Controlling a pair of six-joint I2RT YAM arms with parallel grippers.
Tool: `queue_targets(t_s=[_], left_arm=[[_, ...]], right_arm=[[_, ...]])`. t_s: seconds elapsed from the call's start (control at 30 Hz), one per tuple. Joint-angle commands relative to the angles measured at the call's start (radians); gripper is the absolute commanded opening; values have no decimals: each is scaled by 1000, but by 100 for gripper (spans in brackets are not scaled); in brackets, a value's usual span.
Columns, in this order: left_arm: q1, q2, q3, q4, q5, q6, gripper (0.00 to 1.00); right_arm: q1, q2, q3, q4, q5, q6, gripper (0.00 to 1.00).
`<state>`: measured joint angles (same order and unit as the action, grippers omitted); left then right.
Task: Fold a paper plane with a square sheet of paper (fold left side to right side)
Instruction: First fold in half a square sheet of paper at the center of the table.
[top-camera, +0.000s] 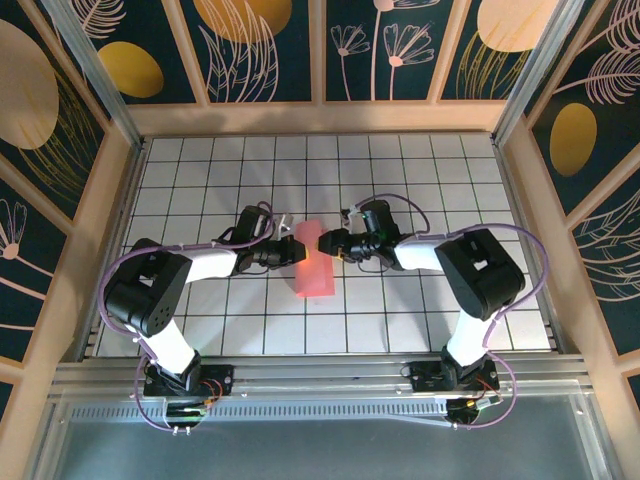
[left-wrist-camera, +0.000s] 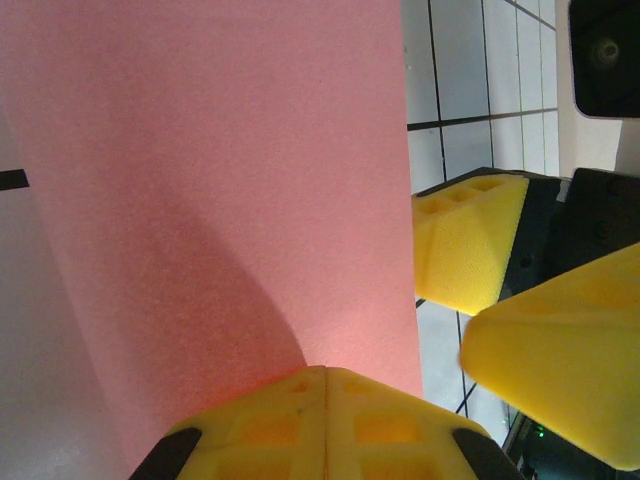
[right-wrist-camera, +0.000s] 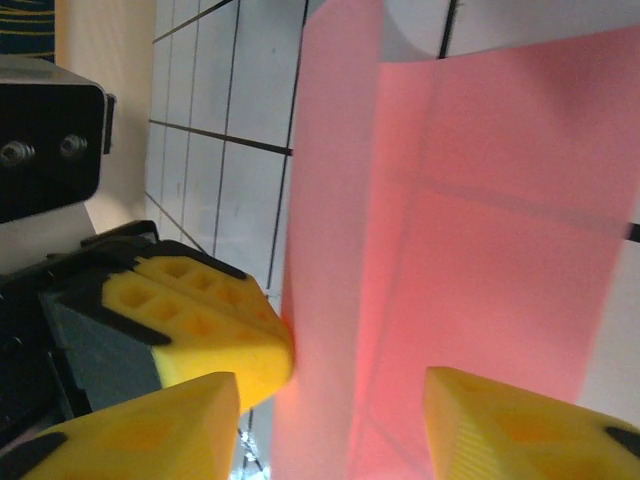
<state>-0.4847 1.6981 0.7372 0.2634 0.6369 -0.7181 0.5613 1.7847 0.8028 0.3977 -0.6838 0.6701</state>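
The square sheet of paper (top-camera: 311, 266) is pink-red and lies folded into a long narrow shape mid-table between the two arms. My left gripper (top-camera: 291, 249) comes at about the middle of its length from the left. In the left wrist view its yellow fingers (left-wrist-camera: 380, 425) are pressed together at the paper's (left-wrist-camera: 210, 180) near edge, shut on it. One flap of the paper (right-wrist-camera: 330, 200) stands up. My right gripper (right-wrist-camera: 335, 425) is open, one finger on each side of that flap and not touching it. The left gripper's fingers (right-wrist-camera: 205, 325) meet the flap's edge. No finished paper plane is seen.
The table is white tile with a dark grid (top-camera: 400, 170), walled by wooden frames and patterned panels (top-camera: 320, 50). Both arm bases sit on the metal rail (top-camera: 320, 375) at the near edge. The two grippers are nearly tip to tip.
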Motion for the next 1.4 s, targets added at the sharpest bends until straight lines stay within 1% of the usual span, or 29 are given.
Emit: queue_targets(t_s=[0.0, 0.1, 0.23, 0.3, 0.37, 0.43, 0.53, 0.63, 0.77, 1.07, 1.23, 1.37], left_arm=[[-7, 9, 22, -23, -3, 12, 7], [-8, 9, 23, -24, -2, 12, 8], [-8, -1, 22, -35, -21, 18, 12], [-8, -29, 19, -39, -45, 19, 17], [-8, -68, 19, -55, -78, 21, 26], [-8, -116, 22, -89, -131, 23, 39], [-8, -180, 21, -143, -224, 25, 53], [-8, -222, 19, -201, -301, 29, 61], [-8, -228, 10, -244, -321, 45, 65], [-17, -140, -17, -204, -239, 32, 71], [-30, -86, 2, -181, -214, 30, 72], [-43, -46, 23, -171, -206, 27, 71]], right_arm=[[15, 39, 42, 35, -25, 10, 45], [20, 52, 49, 36, -23, 12, 33], [20, 45, 48, -4, 10, -3, 14], [20, 42, 50, -45, 33, -18, 5], [20, 43, 54, -81, 53, -31, 0], [22, 40, 53, -103, 70, -37, 0], [22, 36, 55, -130, 93, -44, 0], [25, 36, 57, -146, 108, -50, 0], [29, 43, 59, -149, 112, -50, 0], [35, 46, 68, -170, 128, -58, 0], [39, 49, 79, -187, 137, -64, 0], [43, 51, 85, -201, 145, -70, 0]])
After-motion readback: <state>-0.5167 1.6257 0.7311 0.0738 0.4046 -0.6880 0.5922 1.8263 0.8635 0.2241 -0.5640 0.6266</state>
